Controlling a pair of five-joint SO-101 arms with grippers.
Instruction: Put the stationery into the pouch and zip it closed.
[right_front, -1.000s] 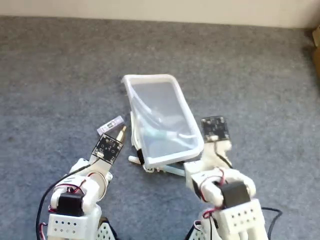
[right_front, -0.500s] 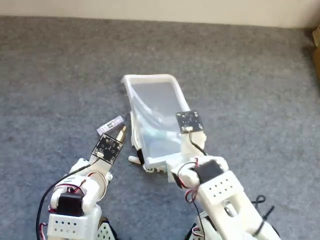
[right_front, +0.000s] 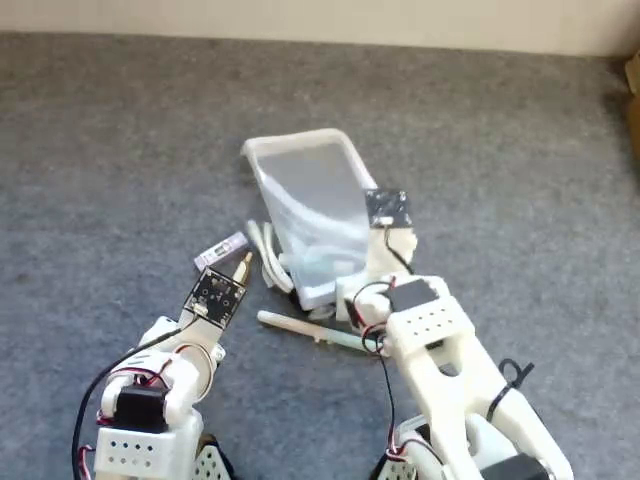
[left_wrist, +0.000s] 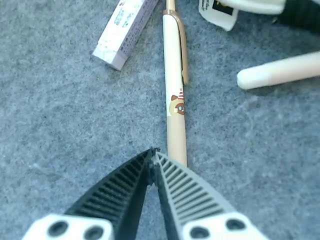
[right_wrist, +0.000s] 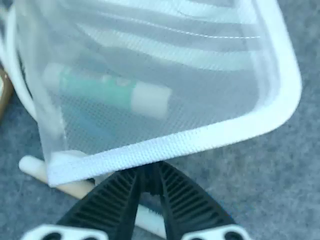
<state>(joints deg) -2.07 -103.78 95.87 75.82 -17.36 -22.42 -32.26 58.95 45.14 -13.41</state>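
- Right gripper (right_wrist: 148, 172): jaws together on the near hem of the pouch (right_wrist: 210, 134). It looks like a pinch on the fabric (a thin bite, right at the tips). Any pull or lift could slip the hem free.
- Green-and-white stick (right_wrist: 107, 92) lies inside the pouch, close to the pinched edge. I can't tell which side the mouth is on. If it's open and I tilt the pouch, the stick could slide out.
- White pen (right_front: 305, 327) lies on the grey carpet (right_front: 120, 130) just beside the right gripper, part of it tucked under the hem in the right wrist view. Dragging the pouch could roll it away.
- Left gripper (left_wrist: 152, 154): jaws together, holding nothing, tips over the near end of the cream pen (left_wrist: 175, 100). If I go down without spreading the jaws, I'd expect to poke the pen and skid it.
- Small box (left_wrist: 125, 32) lies near that pen's far end, not touching it. A wide sweep would knock it.
- Both arms are working near the pouch, so collision is my main worry.
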